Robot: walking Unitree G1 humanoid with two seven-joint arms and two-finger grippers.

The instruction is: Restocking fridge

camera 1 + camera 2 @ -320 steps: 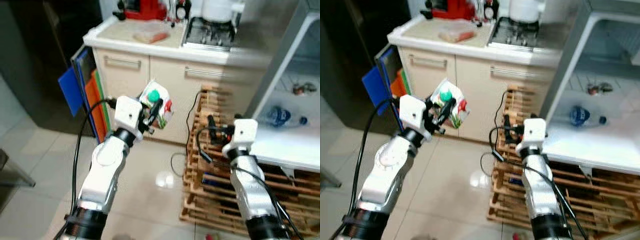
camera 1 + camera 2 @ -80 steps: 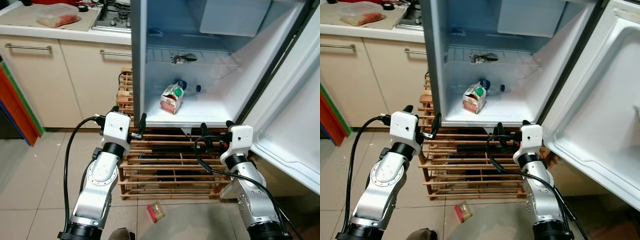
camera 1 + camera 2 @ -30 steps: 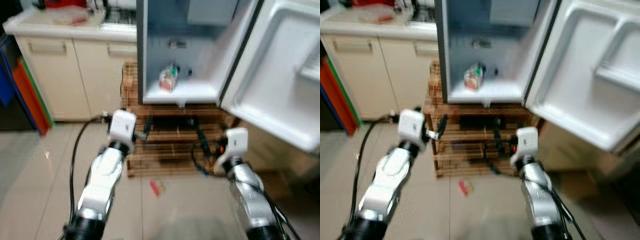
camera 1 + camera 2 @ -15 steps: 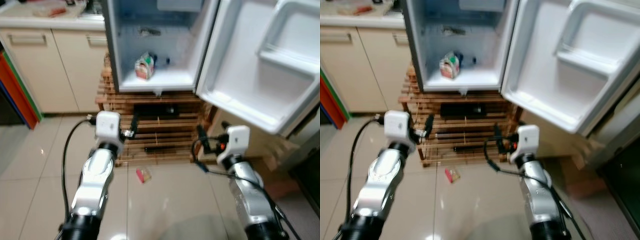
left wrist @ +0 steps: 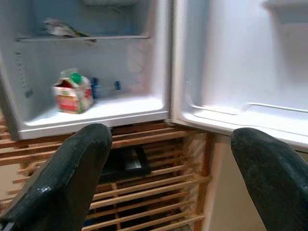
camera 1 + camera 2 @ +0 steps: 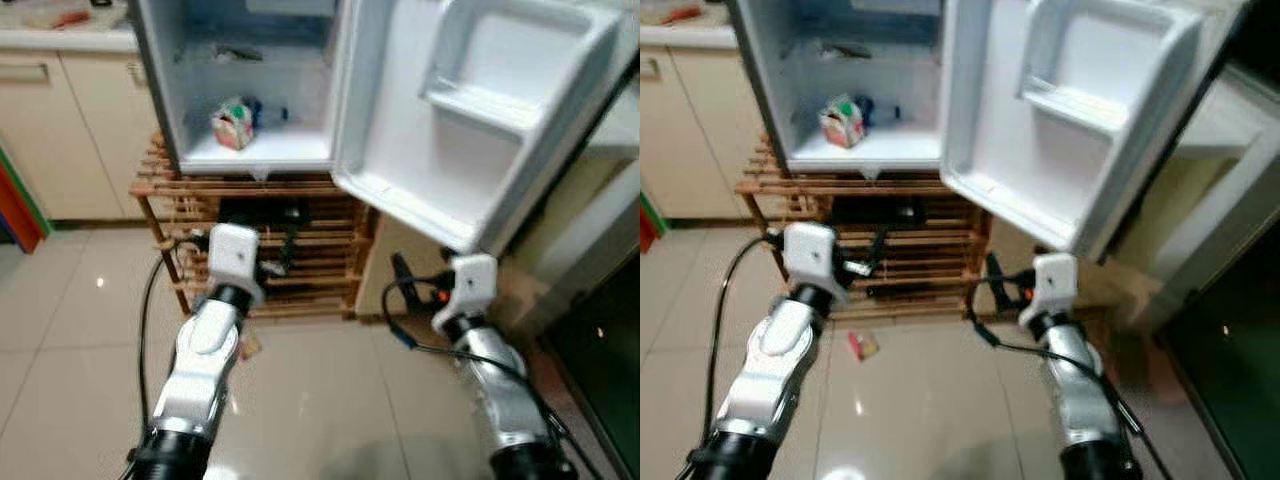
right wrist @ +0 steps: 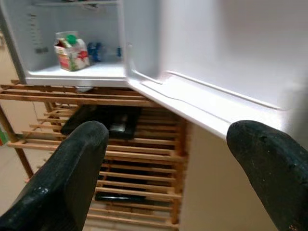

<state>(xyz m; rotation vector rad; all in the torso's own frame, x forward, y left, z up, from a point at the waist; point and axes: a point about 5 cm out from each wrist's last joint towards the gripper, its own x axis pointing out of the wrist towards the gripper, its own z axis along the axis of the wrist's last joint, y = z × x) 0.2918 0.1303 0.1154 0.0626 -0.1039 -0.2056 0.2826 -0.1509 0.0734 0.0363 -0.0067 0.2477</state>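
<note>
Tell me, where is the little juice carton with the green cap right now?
The carton stands on the bottom floor of the open fridge, toward the robot's left, with a bottle lying just behind it and the wooden rack below.

Domestic kitchen. A small white fridge (image 6: 180,120) stands open on a slatted wooden rack (image 6: 310,260), its white moulded door (image 6: 470,130) swung wide to show door shelves. On the fridge floor sit a red-and-white carton with a green cap (image 5: 72,92) and a blue-capped bottle (image 6: 262,113) just behind it; a wire shelf above carries a crumpled wrapper (image 5: 60,29). Cream base cabinets with metal bar handles (image 6: 60,130) adjoin the fridge under a pale worktop (image 6: 60,38). The floor is of glossy beige tiles (image 6: 70,380), with a small packet (image 6: 861,344) lying on it near the rack
</note>
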